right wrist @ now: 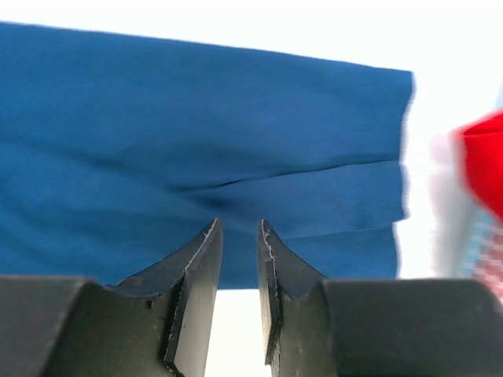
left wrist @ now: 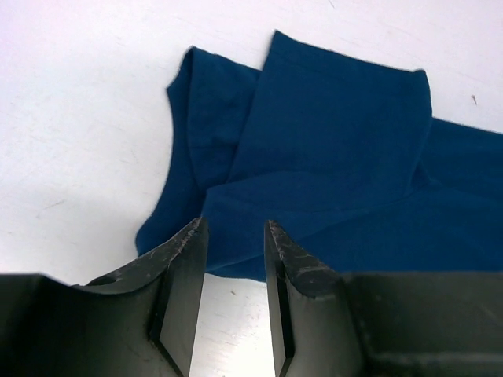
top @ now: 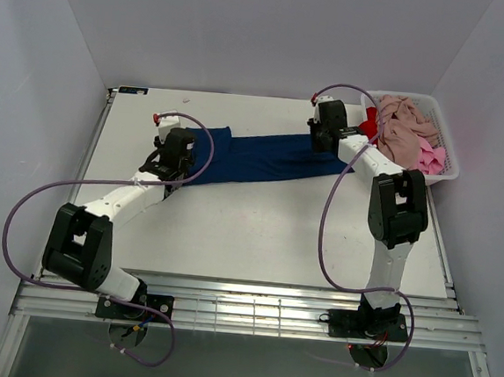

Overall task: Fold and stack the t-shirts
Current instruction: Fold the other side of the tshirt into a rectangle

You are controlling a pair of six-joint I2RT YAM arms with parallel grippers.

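A navy blue t-shirt (top: pixel 263 157) lies folded into a long strip across the far middle of the table. My left gripper (top: pixel 177 166) hovers at the strip's left end. In the left wrist view the left gripper (left wrist: pixel 236 228) is open, its tips over the near edge of the navy shirt (left wrist: pixel 330 157), with bare table between the jaws. My right gripper (top: pixel 325 140) is at the strip's right end. It is open (right wrist: pixel 238 226) just over the navy shirt's (right wrist: pixel 196 133) near hem, holding nothing. More t-shirts sit in the basket: dusty pink-beige (top: pixel 403 127), bright pink (top: pixel 429 158) and red (top: pixel 370 124).
A white slotted basket (top: pixel 449 140) stands at the table's far right corner, close to the right arm. A blurred edge of the red shirt (right wrist: pixel 483 157) shows in the right wrist view. Purple cables loop off both arms. White walls enclose the table (top: pixel 257 233).
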